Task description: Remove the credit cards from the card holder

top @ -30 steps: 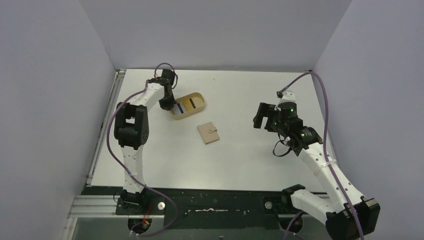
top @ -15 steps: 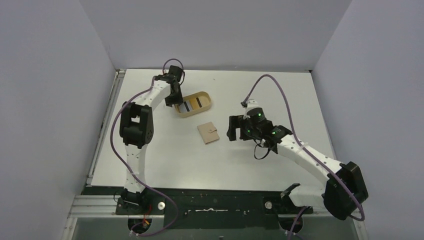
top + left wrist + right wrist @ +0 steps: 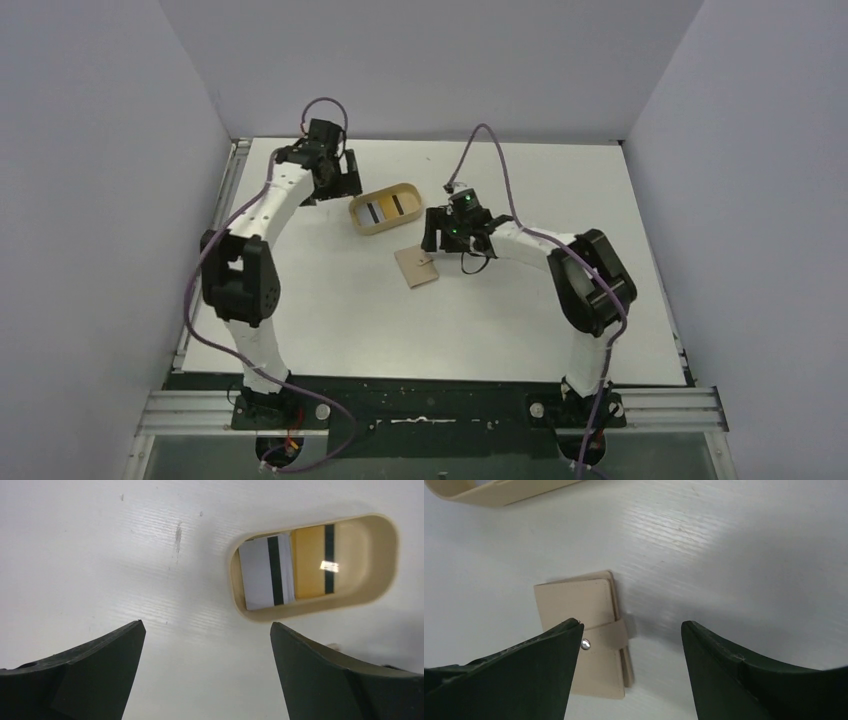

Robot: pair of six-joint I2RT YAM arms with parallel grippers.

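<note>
The card holder (image 3: 417, 267) is a tan folded wallet lying flat mid-table, with its snap tab (image 3: 616, 632) fastened. In the right wrist view the card holder (image 3: 576, 600) lies partly under the left finger. My right gripper (image 3: 631, 624) is open above its tab edge and holds nothing; in the top view the right gripper (image 3: 433, 238) hovers at the holder's far right corner. Two stacks of credit cards lie in the oval tray: a pale one (image 3: 260, 575) and a yellow one (image 3: 310, 562), each with a black stripe. My left gripper (image 3: 207, 625) is open and empty, to the left of the tray.
The oval tan tray (image 3: 383, 209) sits just beyond the card holder; its rim (image 3: 240, 611) shows in the left wrist view and a corner of the tray (image 3: 499, 495) in the right wrist view. Grey walls close in three sides of the white table (image 3: 520, 320).
My left gripper opened and rose from the tray. My right arm swung left across the table to the card holder, and its jaws narrowed a little.
</note>
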